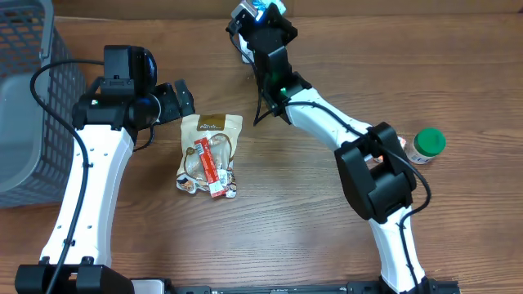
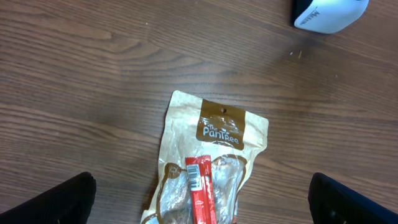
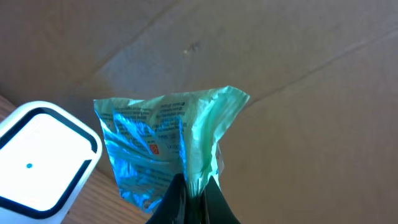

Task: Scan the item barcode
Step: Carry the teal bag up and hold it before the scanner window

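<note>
The right gripper is clenched on the lower edge of a crinkled green foil packet, holding it up at the table's 12 o'clock edge. A white barcode scanner sits at the packet's 8 o'clock in the right wrist view. The left gripper is released, its fingers spread wide above a brown snack pouch that carries a red packet. A green-lidded jar stands at 3 o'clock and a grey mesh basket at 9 o'clock.

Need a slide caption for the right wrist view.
Right fingers pinch a crinkled green packet beside the white scanner.
</note>
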